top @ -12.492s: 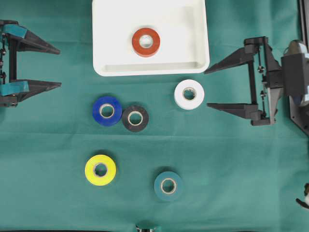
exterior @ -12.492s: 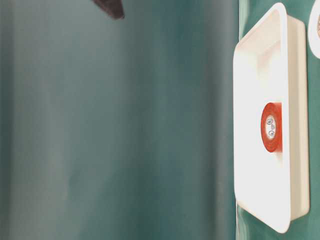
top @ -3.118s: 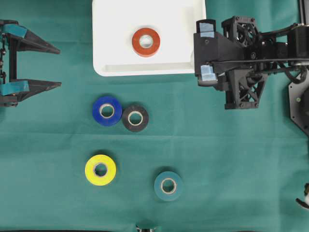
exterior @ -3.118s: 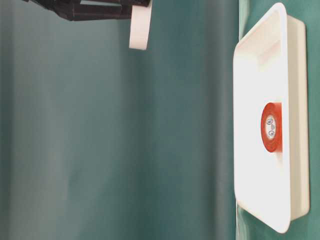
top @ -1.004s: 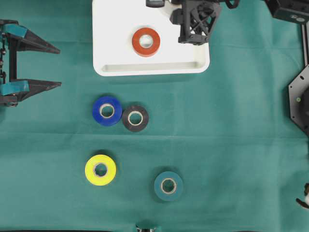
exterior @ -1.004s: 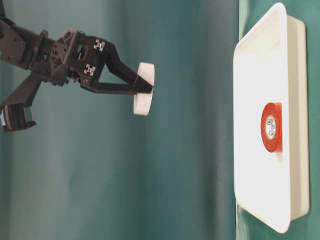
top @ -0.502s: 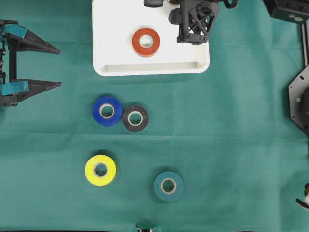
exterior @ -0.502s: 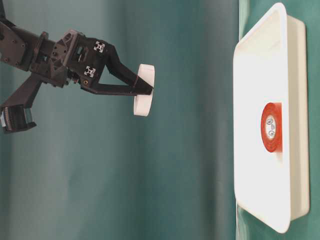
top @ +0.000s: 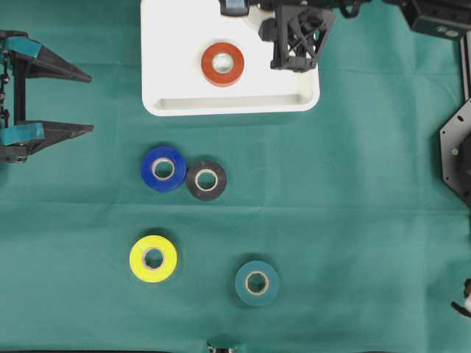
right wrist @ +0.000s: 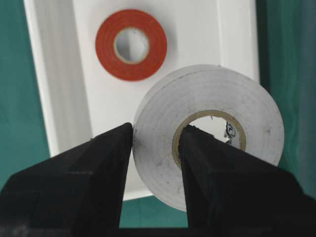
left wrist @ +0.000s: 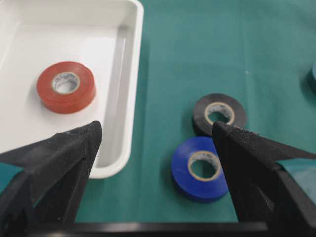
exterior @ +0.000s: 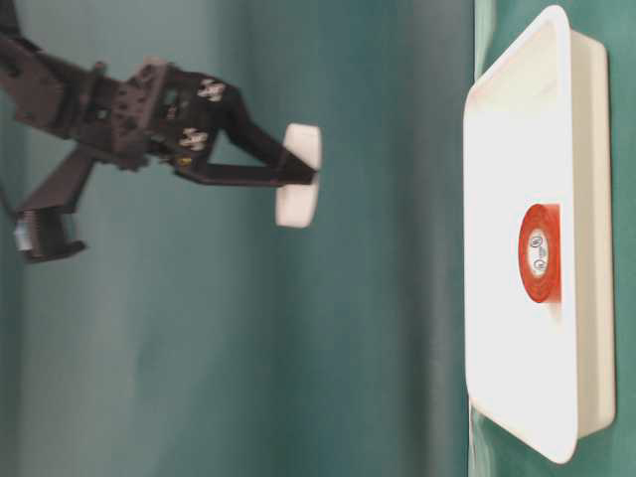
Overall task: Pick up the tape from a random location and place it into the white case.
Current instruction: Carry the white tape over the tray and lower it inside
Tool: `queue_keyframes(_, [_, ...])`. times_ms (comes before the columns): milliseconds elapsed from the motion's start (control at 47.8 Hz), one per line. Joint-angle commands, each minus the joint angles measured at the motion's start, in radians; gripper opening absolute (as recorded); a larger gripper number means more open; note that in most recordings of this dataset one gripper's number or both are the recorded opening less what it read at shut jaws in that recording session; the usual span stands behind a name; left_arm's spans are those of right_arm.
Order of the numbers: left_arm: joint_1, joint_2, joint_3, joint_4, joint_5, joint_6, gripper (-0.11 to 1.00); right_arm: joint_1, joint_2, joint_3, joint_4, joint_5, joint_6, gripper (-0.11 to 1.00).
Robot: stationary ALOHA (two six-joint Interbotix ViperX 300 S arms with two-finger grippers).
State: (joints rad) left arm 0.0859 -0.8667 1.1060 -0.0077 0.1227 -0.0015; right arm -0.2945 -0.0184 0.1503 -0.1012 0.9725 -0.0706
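Note:
My right gripper (right wrist: 157, 136) is shut on a white tape roll (right wrist: 207, 133), one finger through its core and one on its outer wall. In the table-level view the white tape roll (exterior: 298, 189) hangs in the air, well clear of the white case (exterior: 596, 149). From overhead the right gripper (top: 296, 45) is over the right part of the white case (top: 228, 109). A red tape roll (top: 223, 64) lies flat inside the case. My left gripper (top: 90, 103) stands open and empty at the left edge.
On the green cloth lie a blue roll (top: 163, 168) touching a black roll (top: 206, 179), a yellow roll (top: 153, 258) and a teal roll (top: 257, 283). The left wrist view shows the blue roll (left wrist: 200, 169) and black roll (left wrist: 219, 114) beside the case's rim (left wrist: 133, 74).
The right gripper has carried the white roll a little closer to the case over the last second. The left arm and the rolls on the cloth have not moved.

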Motion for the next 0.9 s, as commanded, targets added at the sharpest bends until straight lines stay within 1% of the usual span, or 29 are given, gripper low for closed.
queue_keyframes(0, [0.003,0.003,-0.015,-0.002,-0.003,-0.002,0.99,-0.002,0.002,0.028,0.002,-0.057,0.002,0.33])
queue_keyframes(188, [0.002,0.003,-0.014,-0.002,-0.003,-0.002,0.99,-0.011,0.061,0.135,0.002,-0.184,0.006,0.33])
queue_keyframes(314, [0.002,0.003,-0.014,0.000,-0.005,-0.002,0.99,-0.018,0.106,0.189,0.002,-0.262,0.012,0.33])
queue_keyframes(607, [0.002,0.003,-0.014,-0.002,-0.005,-0.002,0.99,-0.038,0.147,0.270,0.002,-0.417,0.015,0.33])
queue_keyframes(879, [0.002,0.003,-0.015,-0.002,-0.006,-0.002,0.99,-0.052,0.170,0.295,0.002,-0.442,0.017,0.33])
